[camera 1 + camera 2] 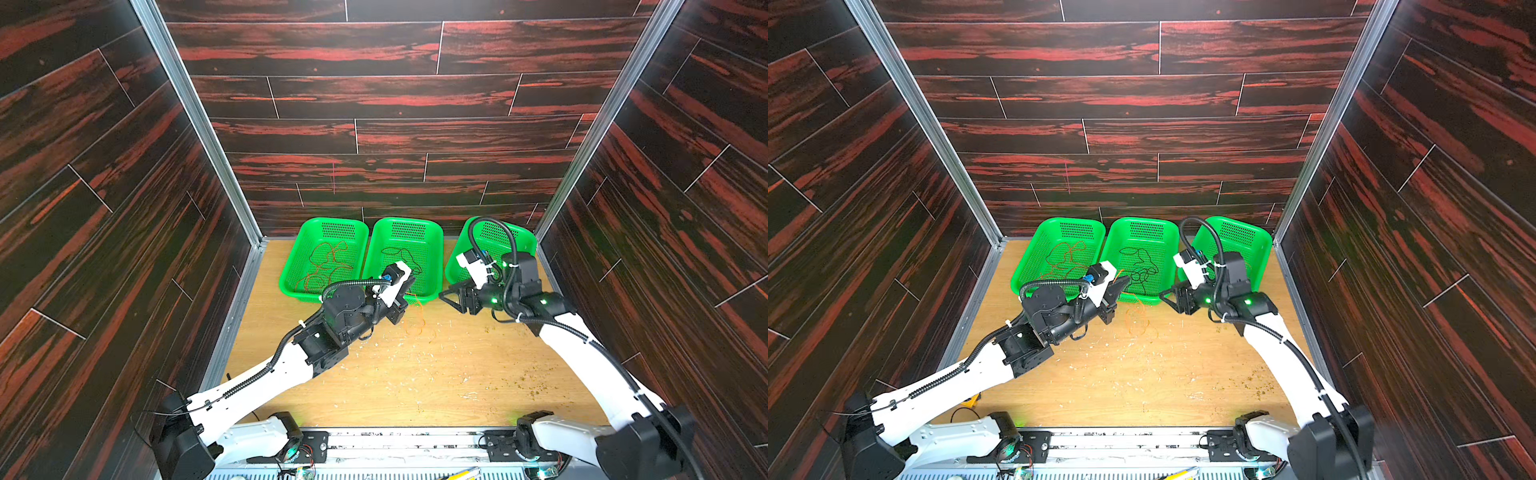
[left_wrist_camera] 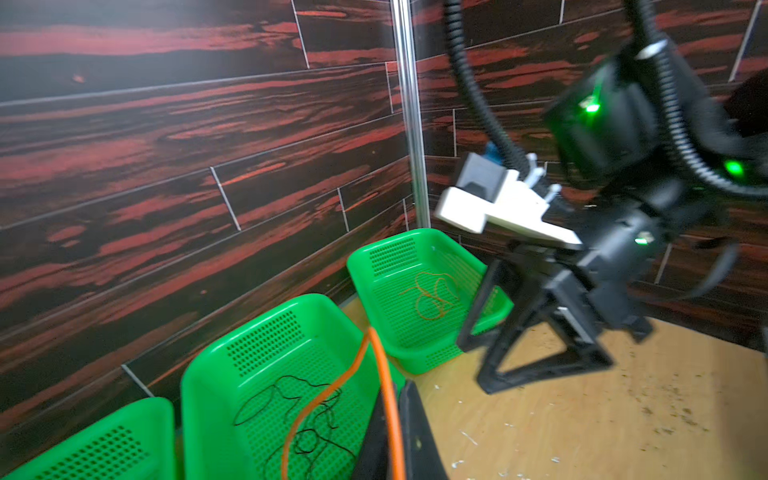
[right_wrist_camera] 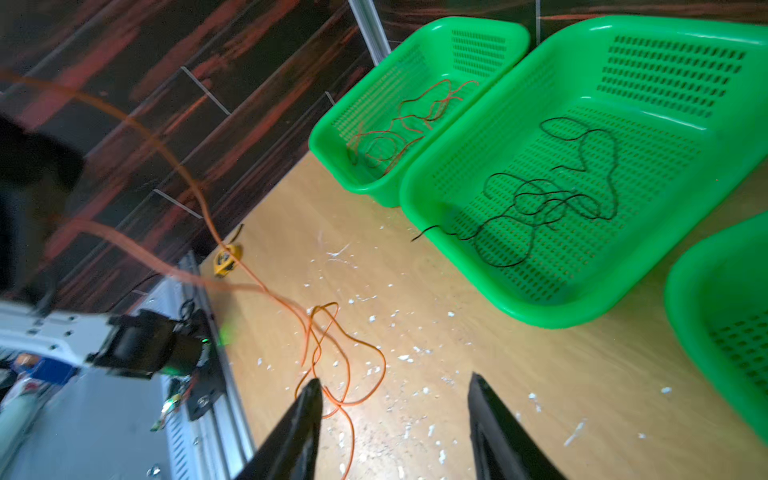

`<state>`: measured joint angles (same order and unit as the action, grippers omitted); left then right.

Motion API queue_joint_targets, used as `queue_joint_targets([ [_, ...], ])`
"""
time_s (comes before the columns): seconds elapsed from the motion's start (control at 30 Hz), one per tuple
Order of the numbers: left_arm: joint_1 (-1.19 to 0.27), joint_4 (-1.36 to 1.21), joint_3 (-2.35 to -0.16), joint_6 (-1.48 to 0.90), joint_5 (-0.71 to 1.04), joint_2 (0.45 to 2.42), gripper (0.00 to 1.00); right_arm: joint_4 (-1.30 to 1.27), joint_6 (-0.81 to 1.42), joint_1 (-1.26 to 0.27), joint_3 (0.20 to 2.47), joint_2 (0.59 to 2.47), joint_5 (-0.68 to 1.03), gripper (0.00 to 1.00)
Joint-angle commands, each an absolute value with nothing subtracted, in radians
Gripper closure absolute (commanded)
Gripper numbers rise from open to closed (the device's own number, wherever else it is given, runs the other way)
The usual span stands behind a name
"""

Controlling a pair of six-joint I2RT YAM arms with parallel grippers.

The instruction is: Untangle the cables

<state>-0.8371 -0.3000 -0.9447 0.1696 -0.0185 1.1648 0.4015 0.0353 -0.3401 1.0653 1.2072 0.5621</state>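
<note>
No legible text, label, brand or number in any view, as far as I can read. Small circuit boards [image 1: 305, 471] at the bottom edge of both top views: print too small to make out. Yellow object [image 3: 226, 259] at left of centre in the right wrist view: blurred, so I cannot read any marking on it.

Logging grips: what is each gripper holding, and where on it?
Left gripper pinches the orange cable mid-length, loops trailing to the table. Right gripper: open, empty.
</note>
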Motion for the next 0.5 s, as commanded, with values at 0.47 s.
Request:
queue_joint_targets([
  [0.47,-0.836,-0.362,-1.029,0.271,-0.017,1.234,1.00,0.286,0.280,-0.355,0.892,1.304,0.846,0.47],
])
